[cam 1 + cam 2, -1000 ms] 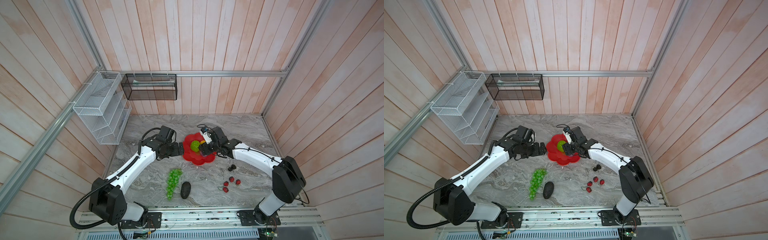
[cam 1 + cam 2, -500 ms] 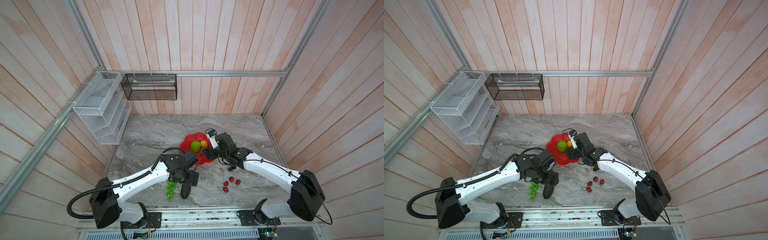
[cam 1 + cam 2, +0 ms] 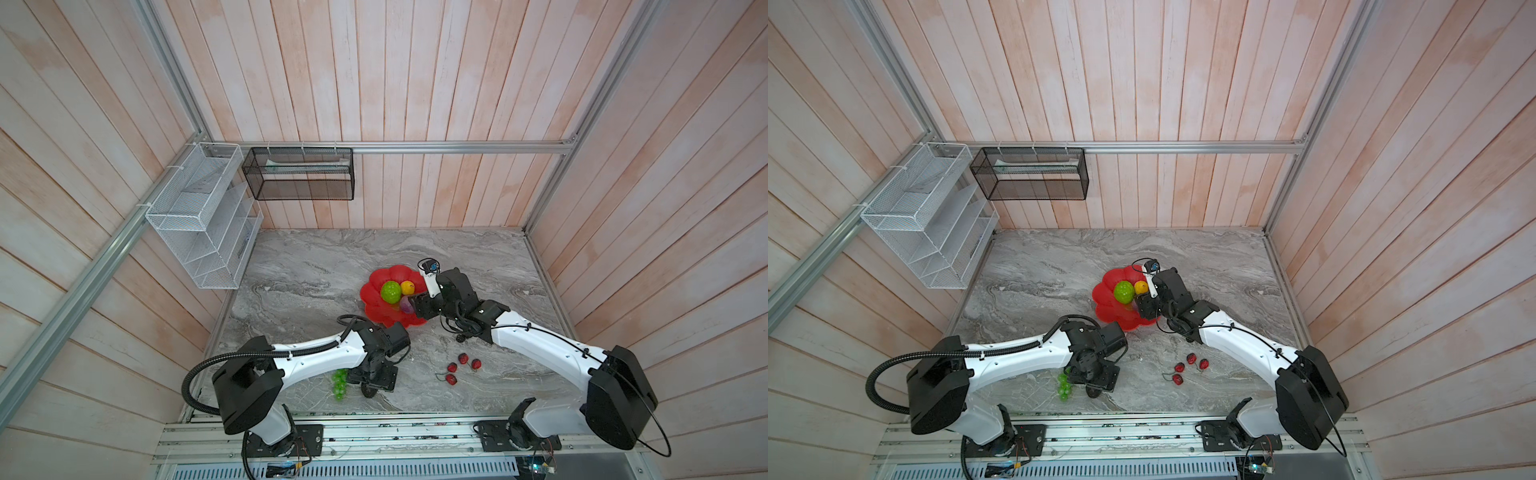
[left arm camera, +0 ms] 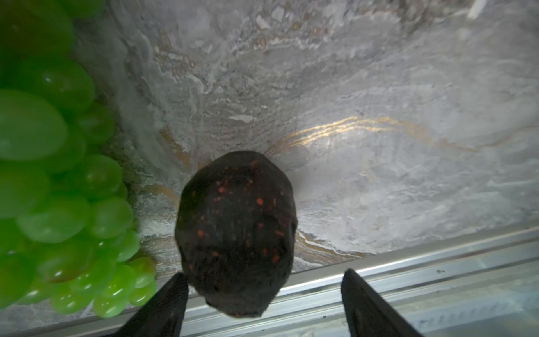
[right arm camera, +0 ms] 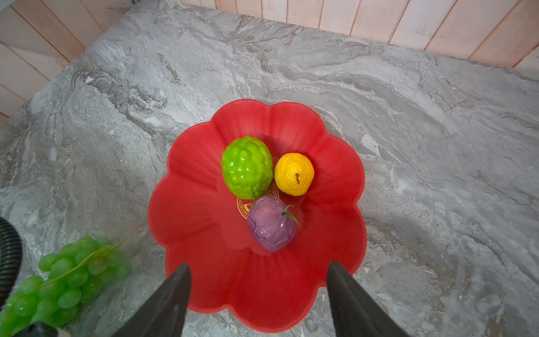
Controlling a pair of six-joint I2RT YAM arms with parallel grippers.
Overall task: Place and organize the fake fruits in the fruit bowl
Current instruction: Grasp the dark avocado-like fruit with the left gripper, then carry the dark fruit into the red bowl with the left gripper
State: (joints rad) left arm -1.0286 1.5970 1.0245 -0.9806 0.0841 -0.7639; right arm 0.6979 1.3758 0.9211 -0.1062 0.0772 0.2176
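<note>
We see the left fingers [image 4: 163, 306] open wide, one on each side of the avocado [image 4: 236, 233]. One finger tip is right at its skin, and we cannot tell if it touches. The other finger is apart from it. They do not squeeze it. The avocado lies on the worktop [image 4: 379, 175] near the front edge. It is dark, almost black, with little red-orange dots. The grapes [image 4: 58, 175] lie just beside it, green and shiny.

The right fingers [image 5: 166, 300] are open wide too and hold nothing. They hang over one edge of the bowl [image 5: 186, 204]. The bowl is red and shiny, shaped like a flower with round petals. It has a gold ring [image 5: 242, 208] in its middle.

Three fruits lie close together in the bowl. There is a bumpy green ball [image 5: 247, 167], a yellow fruit [image 5: 294, 174] with a short stalk, and a purple fruit [image 5: 271, 223] with a green stalk. The purple fruit lies partly on the gold ring.

In both top views four red berries [image 3: 463, 358] lie on the worktop outside the bowl, between the two arms.
</note>
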